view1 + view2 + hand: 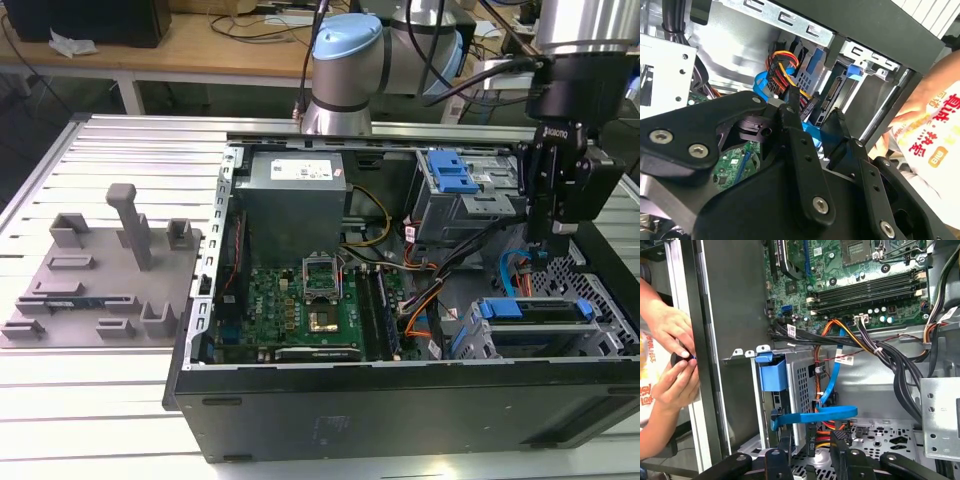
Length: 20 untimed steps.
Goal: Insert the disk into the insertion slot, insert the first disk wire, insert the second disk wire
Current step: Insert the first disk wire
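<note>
The disk (pixel 535 312), in its blue carrier, lies in the insertion slot (pixel 600 345), the low grey perforated cage at the exterior view's right. My gripper (pixel 548 240) hangs just behind it, low inside the case. In both wrist views its fingers (pixel 790 112) stand apart, open, holding nothing. The second disk wire (pixel 815 416), a flat blue loop, runs to a plug at the disk's rear edge and crosses the gap between the fingers (pixel 812 134). The first disk wire (pixel 780 62), red, orange and black, ends in a black plug (pixel 811 440) between the fingertips; whether it is seated is hidden.
A person's hands (pixel 672 357) work outside the case wall, and a printed white shirt shows beyond the case edge. The taller bay with blue latch (pixel 455 180), black cable bundles (pixel 890 362) and the motherboard (pixel 320 300) crowd the case. A grey fixture plate (pixel 95 275) lies outside.
</note>
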Each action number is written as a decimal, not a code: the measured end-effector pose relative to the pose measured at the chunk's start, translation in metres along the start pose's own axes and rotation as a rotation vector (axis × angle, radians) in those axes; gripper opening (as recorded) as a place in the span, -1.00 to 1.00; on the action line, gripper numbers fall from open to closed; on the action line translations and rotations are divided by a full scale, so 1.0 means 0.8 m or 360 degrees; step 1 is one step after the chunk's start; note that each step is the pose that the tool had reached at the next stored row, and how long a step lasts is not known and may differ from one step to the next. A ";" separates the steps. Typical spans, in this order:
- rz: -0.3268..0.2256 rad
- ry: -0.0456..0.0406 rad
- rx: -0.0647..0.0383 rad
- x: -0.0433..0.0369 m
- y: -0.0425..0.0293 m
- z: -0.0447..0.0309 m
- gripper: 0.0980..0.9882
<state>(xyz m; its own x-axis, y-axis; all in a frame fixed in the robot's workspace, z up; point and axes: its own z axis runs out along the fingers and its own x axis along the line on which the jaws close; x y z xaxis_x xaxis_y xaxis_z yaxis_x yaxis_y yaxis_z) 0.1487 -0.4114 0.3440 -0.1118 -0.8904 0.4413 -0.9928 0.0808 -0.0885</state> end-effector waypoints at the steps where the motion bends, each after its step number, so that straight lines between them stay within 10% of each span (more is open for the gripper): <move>1: 0.0000 0.0003 0.0000 0.000 0.0000 -0.0001 -0.22; 20: -0.0003 0.0070 0.0008 -0.014 0.0018 0.0032 -0.42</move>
<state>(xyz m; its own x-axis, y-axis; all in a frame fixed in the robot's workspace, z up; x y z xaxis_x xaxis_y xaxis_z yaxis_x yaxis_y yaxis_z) 0.1487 -0.4022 0.3366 -0.1119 -0.8699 0.4804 -0.9928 0.0769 -0.0919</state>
